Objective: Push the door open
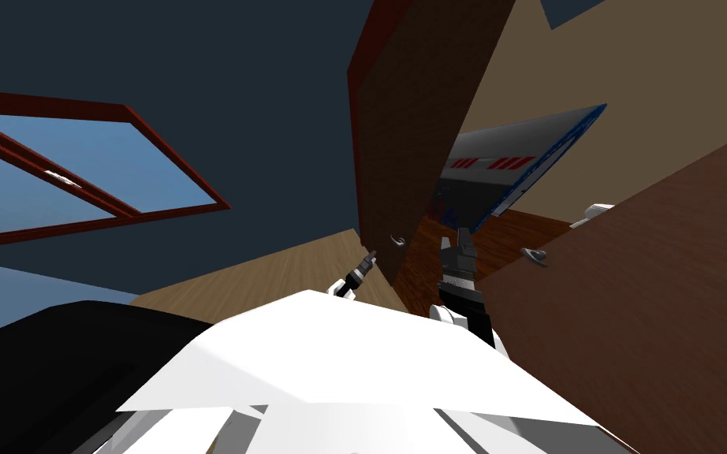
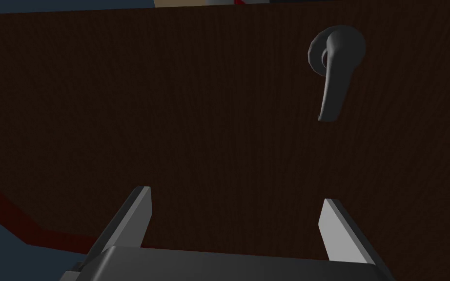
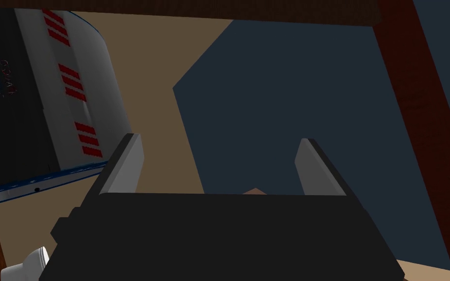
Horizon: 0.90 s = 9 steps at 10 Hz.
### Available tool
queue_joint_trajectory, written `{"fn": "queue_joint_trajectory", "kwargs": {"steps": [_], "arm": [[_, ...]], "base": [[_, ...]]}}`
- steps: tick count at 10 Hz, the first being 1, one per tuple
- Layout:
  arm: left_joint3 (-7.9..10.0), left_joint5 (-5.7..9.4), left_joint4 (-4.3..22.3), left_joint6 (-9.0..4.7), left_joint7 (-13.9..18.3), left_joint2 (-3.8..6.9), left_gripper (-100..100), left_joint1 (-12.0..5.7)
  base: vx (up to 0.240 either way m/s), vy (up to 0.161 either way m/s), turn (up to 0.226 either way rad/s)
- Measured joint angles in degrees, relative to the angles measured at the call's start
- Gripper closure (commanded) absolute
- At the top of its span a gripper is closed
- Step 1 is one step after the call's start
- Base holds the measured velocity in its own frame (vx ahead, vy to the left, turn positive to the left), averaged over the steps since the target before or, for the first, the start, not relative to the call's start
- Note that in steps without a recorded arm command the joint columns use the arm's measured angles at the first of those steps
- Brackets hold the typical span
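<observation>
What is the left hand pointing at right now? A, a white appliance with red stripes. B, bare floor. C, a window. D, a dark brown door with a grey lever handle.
D: the left wrist view shows the open left hand facing the dark brown door, with the grey lever handle ahead of one finger, untouched.

Floor in two finishes: pale wood planks [image 1: 275, 276] nearest the robot, darker reddish boards [image 1: 527, 227] farther on. On the reddish boards stands a large grey unit [image 1: 512, 158] with red stripes and blue edging, with a small white object [image 1: 597, 210] near it.
</observation>
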Motion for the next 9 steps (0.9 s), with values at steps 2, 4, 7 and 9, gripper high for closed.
{"fn": "queue_joint_trajectory", "kwargs": {"steps": [2,4,7,9], "arm": [[-0.95,-0.49,2.68,-0.55,0.6,-0.39,-100,-1.09],[-1.86,-0.96,5.07,-1.22,1.14,-0.64,-100,-1.97],[-3.05,-1.57,9.42,-2.83,1.83,-1.13,-100,-3.39],[-4.31,-2.23,12.04,-3.5,2.39,-1.68,-100,-4.2]], "base": [[0.1,0.039,-0.03],[0.102,0.023,-0.035],[0.094,0.025,-0.035],[0.119,0.051,-0.03]]}}
